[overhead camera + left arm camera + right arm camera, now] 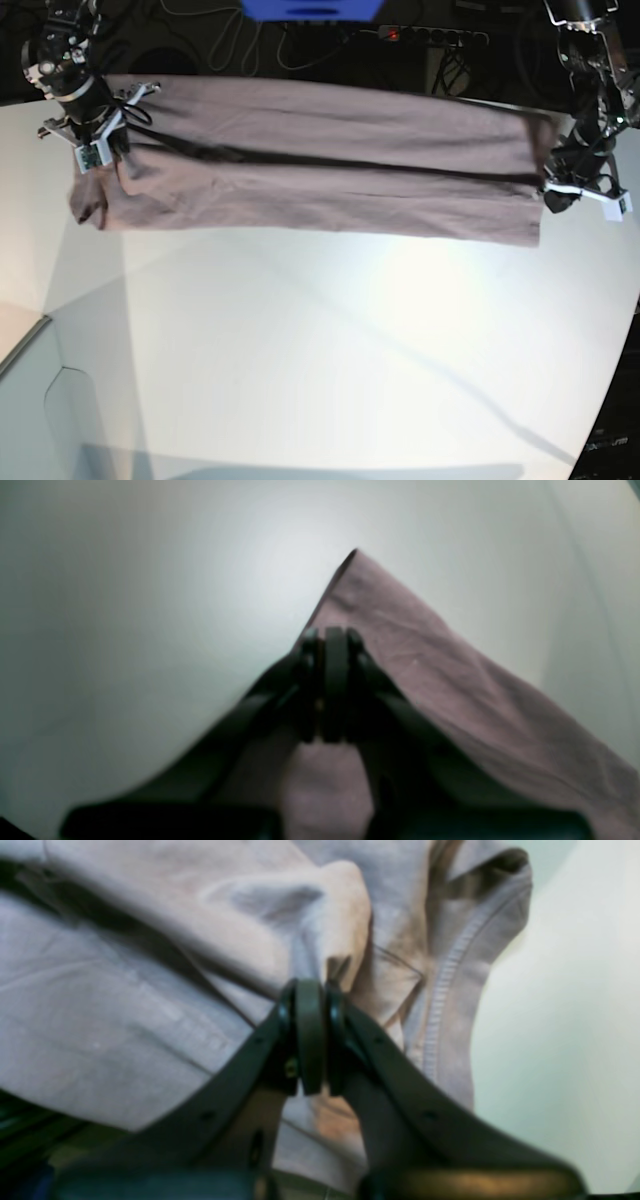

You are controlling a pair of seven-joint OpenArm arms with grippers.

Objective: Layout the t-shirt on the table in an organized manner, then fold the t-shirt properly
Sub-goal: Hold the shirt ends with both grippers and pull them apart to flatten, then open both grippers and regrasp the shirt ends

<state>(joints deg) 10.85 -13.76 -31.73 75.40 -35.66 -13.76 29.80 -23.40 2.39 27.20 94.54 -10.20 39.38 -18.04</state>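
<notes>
In the base view the near part of the white table (pixel 330 350) is bare and brightly lit, with a curved edge at the lower left. Further back, the dusty pink t-shirt (pixel 320 170) stretches in a long band across the far side of the table, held out between the two arms, with a dark fold line running along its length. The right gripper (pixel 98 135) holds the end with the ribbed neckline, and its jaws are closed tight on a bunched fold of cloth. The left gripper (pixel 555 195) holds the opposite end, with its jaws pressed together on the edge beside a pointed corner. Dark cables lie behind the table.
</notes>
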